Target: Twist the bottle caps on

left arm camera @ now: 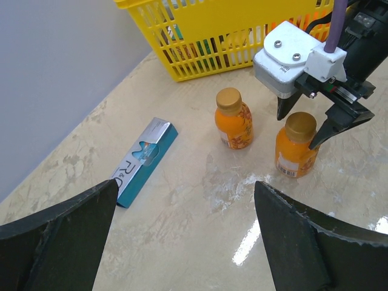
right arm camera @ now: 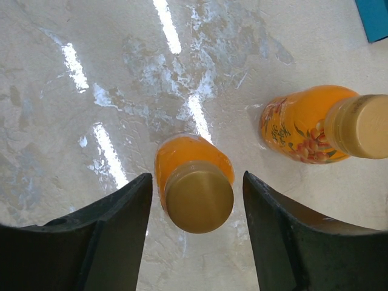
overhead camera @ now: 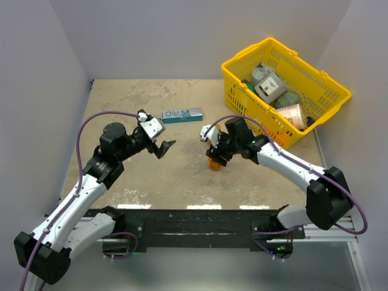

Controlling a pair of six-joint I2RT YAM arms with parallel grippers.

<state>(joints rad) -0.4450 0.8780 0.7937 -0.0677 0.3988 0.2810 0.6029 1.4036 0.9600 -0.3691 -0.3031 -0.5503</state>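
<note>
Two orange bottles stand on the table, each with a brownish cap on its neck. My right gripper (right arm camera: 197, 177) is open and points down over the nearer bottle (right arm camera: 193, 159). Its fingers flank that bottle's cap (right arm camera: 199, 200) with a gap on each side. The other bottle (right arm camera: 300, 124) stands just beside it, capped (right arm camera: 364, 126). The left wrist view shows both bottles (left arm camera: 233, 124) (left arm camera: 296, 151), with the right gripper (left arm camera: 300, 124) over the second. My left gripper (left arm camera: 185, 185) hangs open to their left with nothing between its fingers. From the top, one bottle (overhead camera: 214, 163) shows below the right gripper (overhead camera: 215, 151).
A blue-and-white box (overhead camera: 182, 114) lies flat behind the left gripper (overhead camera: 163, 147). A yellow basket (overhead camera: 242, 63) holding several items stands at the back right. Grey walls close in the table at left, back and right.
</note>
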